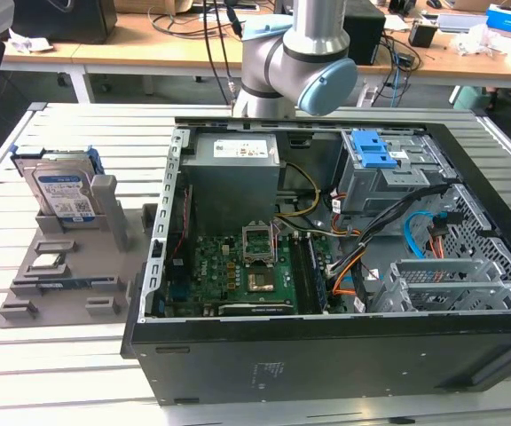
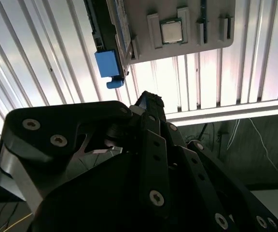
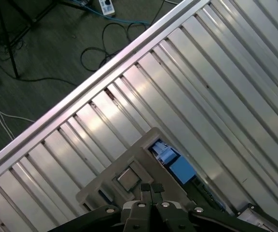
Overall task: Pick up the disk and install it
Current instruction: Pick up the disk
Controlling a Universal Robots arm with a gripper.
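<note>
One slatted metal table (image 1: 60, 373) — cluttered desks (image 1: 149, 51) behind — bears the disk (image 1: 60, 191); pincer (image 3: 150, 188) tips together, empty.

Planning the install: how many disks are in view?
1. The disk is propped in the grey holder at the exterior view's left of the computer case; the drive cage could hide another.
</note>
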